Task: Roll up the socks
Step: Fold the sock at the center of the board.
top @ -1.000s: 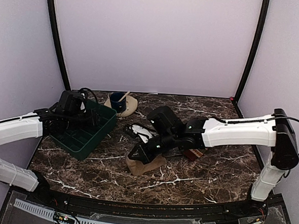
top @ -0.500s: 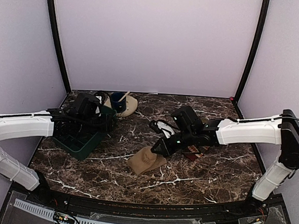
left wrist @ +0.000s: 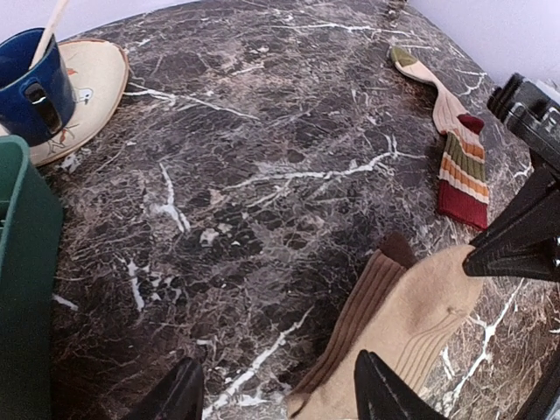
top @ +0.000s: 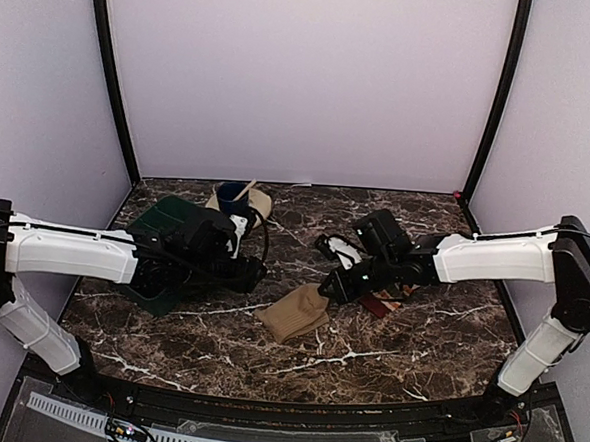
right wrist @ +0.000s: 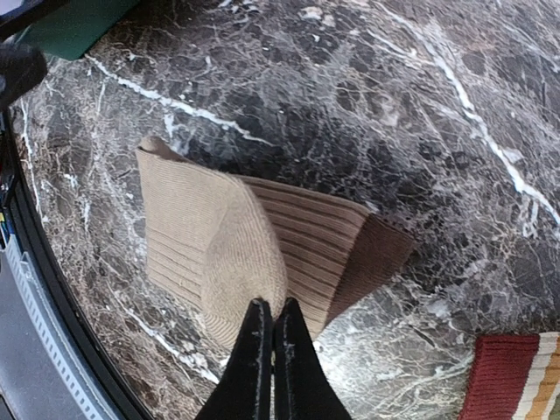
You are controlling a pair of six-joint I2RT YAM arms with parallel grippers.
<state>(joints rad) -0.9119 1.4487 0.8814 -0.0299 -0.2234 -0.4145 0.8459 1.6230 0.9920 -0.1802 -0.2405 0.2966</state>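
Note:
The plain tan sock (top: 294, 313) lies folded on the marble table, its ribbed brown cuff toward the right. My right gripper (right wrist: 269, 308) is shut on a raised fold of the tan sock (right wrist: 219, 236). In the top view the right gripper (top: 331, 286) sits at the sock's upper right corner. The striped sock (left wrist: 460, 166) lies flat beyond it, and its red cuff (right wrist: 512, 376) shows at the right wrist view's corner. My left gripper (left wrist: 276, 372) is open and low, just left of the tan sock (left wrist: 411, 319), not touching it.
A green tray (top: 170, 216) stands at the left, partly under my left arm. Behind it a blue mug (top: 232, 199) with a stick in it rests on a cream plate (left wrist: 87, 74). Purple walls close in the table on three sides.
My left arm has swung right from over the green tray to just beside the tan sock. My right gripper has drawn back to the right, holding the sock's fold.

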